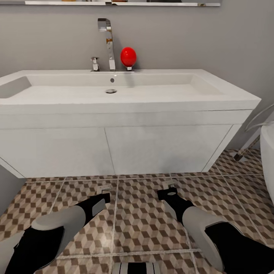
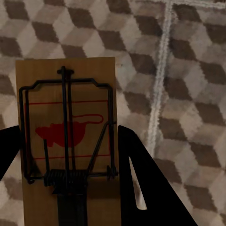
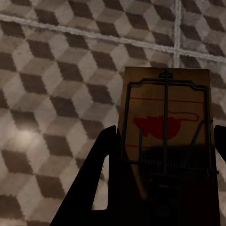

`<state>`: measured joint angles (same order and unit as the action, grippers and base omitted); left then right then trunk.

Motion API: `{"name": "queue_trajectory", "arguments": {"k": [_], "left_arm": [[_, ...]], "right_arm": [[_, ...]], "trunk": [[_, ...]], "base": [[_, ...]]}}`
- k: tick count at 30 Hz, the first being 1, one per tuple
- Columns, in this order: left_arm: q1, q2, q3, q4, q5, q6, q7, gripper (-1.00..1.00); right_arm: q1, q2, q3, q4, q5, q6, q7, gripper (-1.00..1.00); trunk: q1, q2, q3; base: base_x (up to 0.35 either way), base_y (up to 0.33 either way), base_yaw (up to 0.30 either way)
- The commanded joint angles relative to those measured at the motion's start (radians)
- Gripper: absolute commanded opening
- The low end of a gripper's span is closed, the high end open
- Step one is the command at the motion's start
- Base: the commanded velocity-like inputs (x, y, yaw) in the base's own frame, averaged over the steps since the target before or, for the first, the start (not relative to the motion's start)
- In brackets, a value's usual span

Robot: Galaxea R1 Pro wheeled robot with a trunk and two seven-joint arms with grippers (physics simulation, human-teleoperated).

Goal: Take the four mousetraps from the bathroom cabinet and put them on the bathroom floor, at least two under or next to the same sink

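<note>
Each of my grippers holds one mousetrap low over the cube-patterned bathroom floor (image 1: 144, 224), in front of the white sink (image 1: 160, 103) and its vanity (image 1: 160, 146). My left gripper (image 2: 68, 139) is shut on a tan mousetrap (image 2: 66, 84) with a red mouse print and a black wire spring; its dark fingers (image 2: 141, 183) flank both long sides. My right gripper (image 3: 165, 141) is shut on a darker, shaded mousetrap (image 3: 165, 94) of the same kind. In the head view the left gripper (image 1: 103, 196) and right gripper (image 1: 168, 191) point toward the vanity, about a tile apart.
A chrome faucet (image 1: 109, 42) and a red ball-shaped object (image 1: 128, 56) stand on the sink's back ledge. The white bathtub edge (image 1: 268, 152) with a chrome pipe (image 1: 247, 146) is at the right. A grey wall corner (image 1: 7, 190) is at the left.
</note>
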<state>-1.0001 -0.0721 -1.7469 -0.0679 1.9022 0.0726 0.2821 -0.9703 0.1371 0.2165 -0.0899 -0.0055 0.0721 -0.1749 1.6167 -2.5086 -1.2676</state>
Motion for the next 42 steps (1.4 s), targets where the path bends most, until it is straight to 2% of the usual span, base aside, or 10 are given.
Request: {"name": "queue_trajectory", "arguments": {"k": [1,9,11,14,16,18,20,27,33,42], "left_arm": [[0.000,0.001,0.001,0.000,-0.003,0.000,0.000,-1.00],[0.000,0.001,-0.001,0.001,-0.004,-0.001,0.001,-1.00],[0.000,-0.003,-0.002,0.001,-0.006,0.005,0.002,-1.00],[0.000,-0.006,-0.003,0.008,-0.008,0.022,0.009,-1.00],[0.000,-0.007,-0.003,0.011,-0.005,0.096,0.011,-1.00],[0.000,-0.006,-0.002,0.012,-0.004,0.158,0.011,-1.00],[0.000,-0.008,-0.002,0.013,-0.003,0.176,0.011,-1.00],[-0.004,-0.010,-0.002,0.017,-0.003,0.172,0.011,-1.00],[-0.057,-0.022,-0.004,0.018,-0.009,0.170,0.016,-1.00],[-0.090,-0.023,-0.002,0.016,-0.009,0.169,0.020,-1.00]], "right_arm": [[0.000,0.000,0.000,0.000,-0.001,-0.010,0.002,-1.00],[0.003,0.004,0.003,0.003,-0.003,-0.035,-0.011,-1.00],[0.004,0.011,0.004,0.005,-0.005,0.011,-0.069,-1.00],[0.001,0.031,0.004,0.002,-0.004,0.152,-0.161,-1.00],[-0.001,0.035,0.003,0.002,-0.005,0.180,-0.176,-1.00],[-0.002,0.035,0.002,0.001,-0.005,0.187,-0.179,-1.00],[-0.003,0.035,0.002,0.001,-0.004,0.188,-0.180,-1.00],[-0.051,0.034,0.002,0.001,-0.003,0.189,-0.177,-1.00],[-0.091,0.032,0.000,0.001,-0.005,0.189,-0.175,-1.00],[-0.096,0.035,-0.002,0.008,-0.005,0.189,-0.175,-1.00]], "trunk": [[0.000,0.000,0.000],[0.000,0.000,0.000],[0.000,0.000,0.000],[0.000,0.000,0.000],[0.000,0.000,0.000],[0.000,0.000,0.000],[0.000,0.000,0.000],[0.000,0.000,0.000],[0.000,0.000,0.000],[0.000,0.000,0.000]], "base": [[0.157,0.000,0.000],[0.135,-0.015,0.000],[0.004,0.000,0.000],[0.001,0.000,0.000],[0.000,0.000,0.000],[0.000,0.000,0.000],[0.000,0.000,0.000],[0.000,0.000,0.000],[0.000,0.000,0.000],[0.000,0.000,0.000]]}}
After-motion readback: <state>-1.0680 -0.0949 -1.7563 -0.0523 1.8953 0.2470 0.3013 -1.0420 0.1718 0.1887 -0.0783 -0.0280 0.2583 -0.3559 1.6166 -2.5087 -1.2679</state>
